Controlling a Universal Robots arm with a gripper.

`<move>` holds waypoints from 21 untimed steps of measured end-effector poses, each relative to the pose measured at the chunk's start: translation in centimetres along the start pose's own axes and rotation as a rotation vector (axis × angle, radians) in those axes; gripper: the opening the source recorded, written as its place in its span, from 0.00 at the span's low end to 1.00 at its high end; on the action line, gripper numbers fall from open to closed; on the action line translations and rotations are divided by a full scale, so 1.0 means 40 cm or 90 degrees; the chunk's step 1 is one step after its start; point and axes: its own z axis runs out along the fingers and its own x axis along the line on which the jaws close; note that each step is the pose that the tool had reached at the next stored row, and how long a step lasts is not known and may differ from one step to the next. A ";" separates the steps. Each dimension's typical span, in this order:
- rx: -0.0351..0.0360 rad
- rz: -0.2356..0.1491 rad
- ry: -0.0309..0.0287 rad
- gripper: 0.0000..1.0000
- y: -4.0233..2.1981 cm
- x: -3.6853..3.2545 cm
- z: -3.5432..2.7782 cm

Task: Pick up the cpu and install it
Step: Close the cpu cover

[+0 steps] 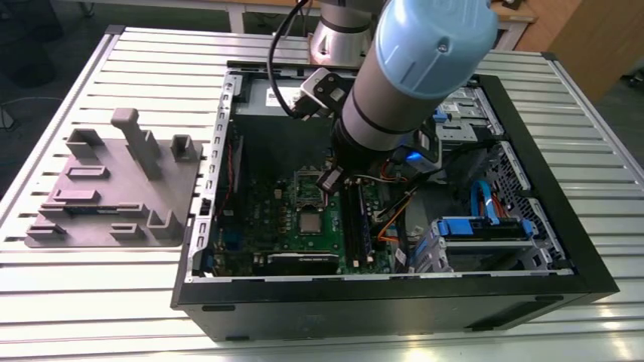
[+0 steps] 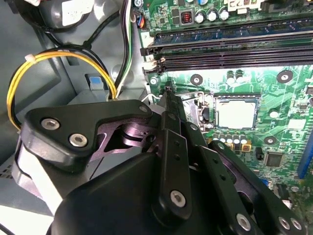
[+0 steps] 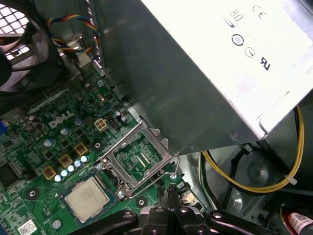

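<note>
Nearest in the exterior view, black computer case (image 1: 403, 302), lying open on the slatted bench (image 1: 101, 302), with a blue drive cage (image 1: 483, 226) in its near corner on the exterior view's right

Just beyond the near wall, green motherboard (image 1: 286, 234) flat on the case floor

In the middle of that board, the cpu (image 1: 309, 221), seated flat in its socket, silver top up, nothing touching it; equally plain in the first wrist view (image 3: 88, 198) and the second wrist view (image 2: 236, 112)

Right behind the cpu, the socket's metal load frame (image 3: 139, 156), swung up and open, tilted at the socket's far edge

Over that frame, the hand (image 1: 328, 181), low inside the case, fingers (image 2: 168, 127) pressed together and clamped on nothing, tips just beside the frame's wire lever (image 3: 176, 164); touching or not, cannot tell

Beside the socket, long black memory slots (image 2: 220, 51)

Farther back, silver power supply (image 3: 205, 63) against the far wall, a yellow cable (image 2: 29, 83) looping beside it, and the arm (image 1: 423, 60) rising above

Off to the exterior view's left, right beside the case, grey plate (image 1: 111, 188) with upright fixtures on the bench
</note>
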 end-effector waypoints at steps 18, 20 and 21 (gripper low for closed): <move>-0.0155 0.003 -0.0208 0.10 0.008 -0.014 0.034; -0.0154 0.004 -0.0210 0.10 0.009 -0.017 0.038; -0.0153 0.004 -0.0211 0.10 0.010 -0.018 0.039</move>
